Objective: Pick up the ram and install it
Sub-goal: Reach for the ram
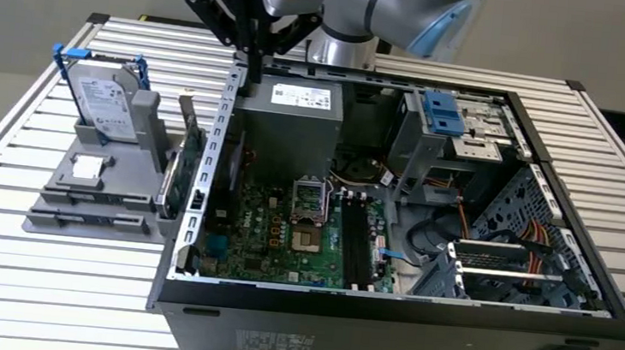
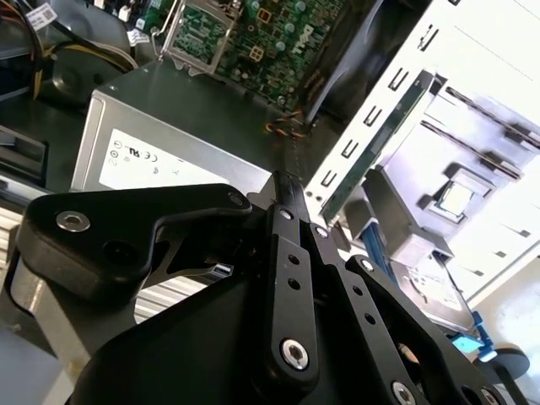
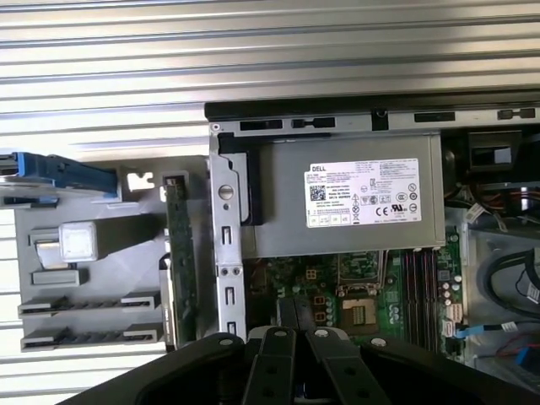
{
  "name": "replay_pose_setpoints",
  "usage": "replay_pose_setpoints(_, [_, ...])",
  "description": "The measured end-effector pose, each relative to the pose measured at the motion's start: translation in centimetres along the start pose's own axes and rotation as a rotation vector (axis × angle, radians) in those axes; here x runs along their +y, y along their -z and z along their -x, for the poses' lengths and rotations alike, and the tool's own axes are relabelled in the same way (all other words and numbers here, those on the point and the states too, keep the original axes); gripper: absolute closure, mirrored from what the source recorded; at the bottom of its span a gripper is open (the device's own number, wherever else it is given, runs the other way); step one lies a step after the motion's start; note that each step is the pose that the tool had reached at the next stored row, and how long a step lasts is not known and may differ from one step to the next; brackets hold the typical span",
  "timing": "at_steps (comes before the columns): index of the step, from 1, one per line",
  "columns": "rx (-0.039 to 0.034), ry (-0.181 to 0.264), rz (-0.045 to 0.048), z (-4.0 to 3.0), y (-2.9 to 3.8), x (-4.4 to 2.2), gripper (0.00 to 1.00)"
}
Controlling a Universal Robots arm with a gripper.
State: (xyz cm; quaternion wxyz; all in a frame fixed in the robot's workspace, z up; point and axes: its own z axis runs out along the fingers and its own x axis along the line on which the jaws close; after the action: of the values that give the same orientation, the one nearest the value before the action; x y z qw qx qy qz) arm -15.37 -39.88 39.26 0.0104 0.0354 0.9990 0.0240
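Hanging over a back corner of the open computer case (image 1: pixel 391 316), the gripper (image 1: pixel 256 71) points straight down, just above the gray power supply (image 1: pixel 289 121) and the case's metal side wall. Its claw is narrow: in the second wrist view the fingers (image 2: pixel 287 253) lie drawn together into one thin dark bar. A gray stand (image 1: pixel 80 204) sits on the slatted table (image 1: pixel 4 283), just beside the case on the exterior view's left. It holds a silver hard drive (image 1: pixel 107 104) upright. A green card (image 1: pixel 184 163) stands on edge between stand and case. Where the ram is I cannot tell, whether in the stand's long slots (image 1: pixel 93 199) or in the dark memory slots (image 1: pixel 354 243) on the motherboard (image 1: pixel 284 232).
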Motion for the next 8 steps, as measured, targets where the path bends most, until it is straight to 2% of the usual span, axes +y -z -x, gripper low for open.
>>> replay_pose_setpoints(8, [0.0, 0.0, 0.0, -0.29, 0.01, -0.02, 1.0])
